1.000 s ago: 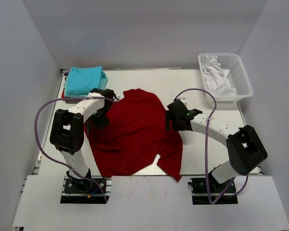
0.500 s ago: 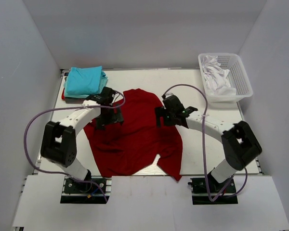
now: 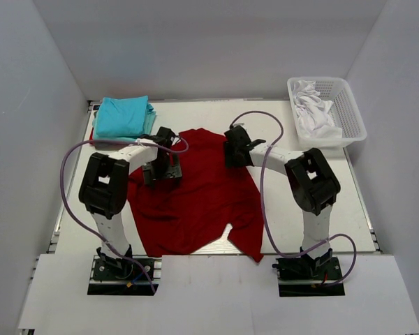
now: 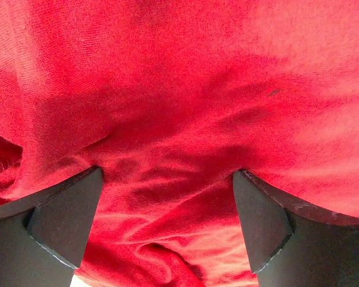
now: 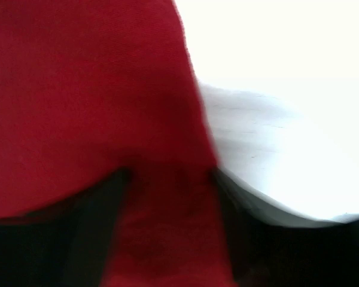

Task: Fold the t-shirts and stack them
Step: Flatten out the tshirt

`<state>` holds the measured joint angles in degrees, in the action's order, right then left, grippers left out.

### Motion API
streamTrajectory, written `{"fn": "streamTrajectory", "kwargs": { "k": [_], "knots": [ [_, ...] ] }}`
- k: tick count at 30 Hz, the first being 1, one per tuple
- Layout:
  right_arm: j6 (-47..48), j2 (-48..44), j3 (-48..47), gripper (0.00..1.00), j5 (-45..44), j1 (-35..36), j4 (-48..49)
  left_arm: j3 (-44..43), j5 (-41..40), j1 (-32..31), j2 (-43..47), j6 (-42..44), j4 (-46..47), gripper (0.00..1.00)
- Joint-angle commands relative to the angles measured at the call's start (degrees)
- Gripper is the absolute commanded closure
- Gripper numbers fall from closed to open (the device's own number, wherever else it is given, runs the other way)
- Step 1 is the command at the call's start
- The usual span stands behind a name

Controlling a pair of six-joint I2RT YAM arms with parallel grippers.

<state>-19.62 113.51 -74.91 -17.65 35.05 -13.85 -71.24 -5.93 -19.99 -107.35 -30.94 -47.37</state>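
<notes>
The dark red t-shirt (image 3: 195, 199) lies spread and wrinkled in the middle of the table. My left gripper (image 3: 163, 167) sits low over its far left part. In the left wrist view the gripper (image 4: 167, 185) is open, with rumpled red cloth (image 4: 179, 107) between the wide-apart fingers (image 4: 63, 218). My right gripper (image 3: 235, 151) is over the shirt's far right edge. In the blurred right wrist view the gripper (image 5: 170, 179) has its fingers apart, with the red edge (image 5: 96, 89) between them and white table beside it. Folded turquoise t-shirts (image 3: 123, 116) are stacked at the far left.
A white mesh basket (image 3: 349, 112) holding white cloth (image 3: 314, 112) stands at the far right corner. White walls enclose the table on three sides. Purple cables loop from both arms.
My right gripper has moved away from me and left, to the shirt's far right edge. My left gripper has shifted right onto the shirt, and the left arm's elbow has swung.
</notes>
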Motion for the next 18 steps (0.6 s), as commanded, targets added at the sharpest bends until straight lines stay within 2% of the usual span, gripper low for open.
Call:
{"fn": "streamTrajectory", "kwargs": {
  "k": [1, 2, 5, 9, 10, 11, 15, 18],
  "knots": [
    [-2.08, 0.3, -1.46, 0.42, -0.11, -2.43, -2.06, -2.23, -0.4, 0.12, -0.58, 3.59, 3.69, 0.0],
    [-2.35, 0.65, -0.85, 0.52, 0.33, -2.96, -2.06, -3.02, 0.22, 0.12, -2.06, 4.56, 4.74, 0.0],
    [-4.46, 0.66, 0.64, 0.58, 0.68, -5.24, -1.89, -5.74, 0.75, 0.12, -4.52, 6.5, 5.8, 0.0],
    [-6.31, -0.4, 3.81, 0.66, 0.6, -8.85, -1.01, -15.91, 1.8, -1.19, -11.99, 7.73, 3.17, 0.0],
    [-7.09, -1.01, 4.25, 0.69, -1.92, -9.81, -1.01, -17.51, 2.41, -2.06, -14.35, 8.95, 3.17, 0.0],
    [-6.67, -1.01, 4.34, 1.0, -2.38, -10.52, -1.27, -19.01, 3.03, -2.07, -15.34, 9.49, 3.17, 0.0],
    [-6.14, -0.14, -0.22, 1.0, -6.68, -13.51, -7.93, -28.65, 9.78, -4.0, -20.33, 11.25, 6.5, 0.0],
    [-5.61, -0.22, -1.02, 1.0, -8.97, -15.97, -8.57, -36.65, 10.94, -4.53, -23.77, 11.25, 5.89, 0.0]
  ]
}}
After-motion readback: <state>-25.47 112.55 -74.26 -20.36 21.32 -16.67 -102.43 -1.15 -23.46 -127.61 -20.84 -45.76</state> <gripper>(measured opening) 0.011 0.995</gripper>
